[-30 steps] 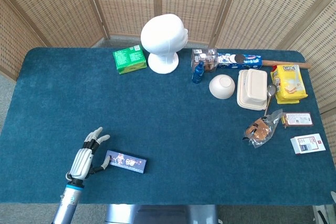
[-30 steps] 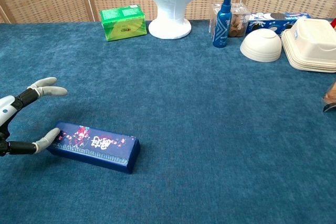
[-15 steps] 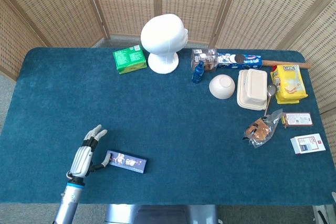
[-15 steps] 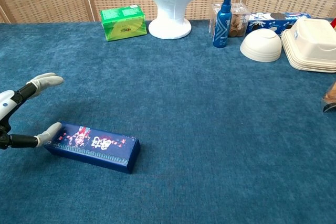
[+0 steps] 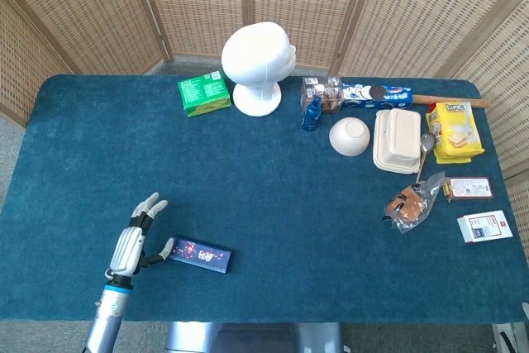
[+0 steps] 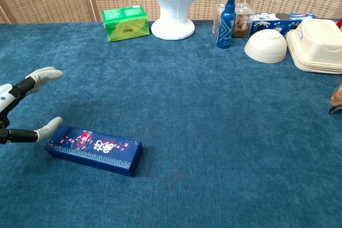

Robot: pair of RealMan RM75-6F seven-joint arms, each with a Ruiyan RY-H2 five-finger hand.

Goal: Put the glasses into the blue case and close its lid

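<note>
The long dark-blue glasses case with a small floral print (image 6: 94, 150) lies shut near the front left of the desk (image 5: 248, 188), which is covered in deep teal carpet-like cloth. Just left of the case is the left hand (image 6: 24, 111), grey and white, its fingers (image 6: 47, 74) spread apart and holding nothing; the lowest fingertip sits right at the case's left end, and contact cannot be judged. The right hand is not visible in either view, and no glasses can be made out.

Nothing lies close around the case; the other things are well apart from it, along the far edge and the right side. At the far edge stand a green cardboard box (image 5: 204, 93), a white foam mannequin head (image 5: 258, 64), a small blue spray bottle (image 5: 312, 114), a clear container of brown snacks (image 5: 323, 93) and a long blue biscuit packet (image 5: 377, 94). To the right are an upturned white bowl (image 5: 349, 136), a cream clamshell food box (image 5: 397, 140), a metal spoon (image 5: 426, 150), a yellow snack bag (image 5: 455, 131), a clear bag of pastry (image 5: 412, 203) and two small cards or boxes (image 5: 483, 226).

Behind the desk runs a folding screen of woven wicker panels (image 5: 289, 6).
</note>
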